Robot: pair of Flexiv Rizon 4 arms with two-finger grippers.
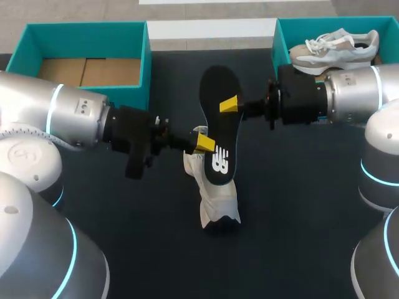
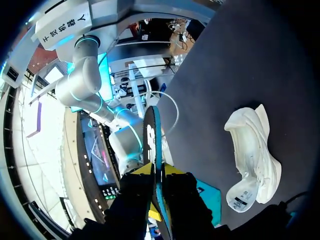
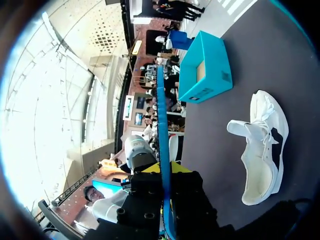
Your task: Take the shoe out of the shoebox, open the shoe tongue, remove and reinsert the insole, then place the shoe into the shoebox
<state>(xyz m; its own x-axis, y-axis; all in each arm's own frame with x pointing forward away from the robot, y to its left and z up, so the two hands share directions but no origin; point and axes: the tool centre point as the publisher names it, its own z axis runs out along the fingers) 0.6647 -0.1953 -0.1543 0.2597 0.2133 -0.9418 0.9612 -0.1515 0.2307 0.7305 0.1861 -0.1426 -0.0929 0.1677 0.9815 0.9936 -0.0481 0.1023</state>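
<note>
Insole (image 1: 218, 87) (black face up) points toe away, heel towards me.

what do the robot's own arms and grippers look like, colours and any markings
The left arm and right arm both have rounded silver-grey shells with glowing cyan rings at the joints, then a black section towards the wrist. The left gripper and right gripper have black bodies with visible bolt heads, and two fingers ending in bright yellow tips.
</note>
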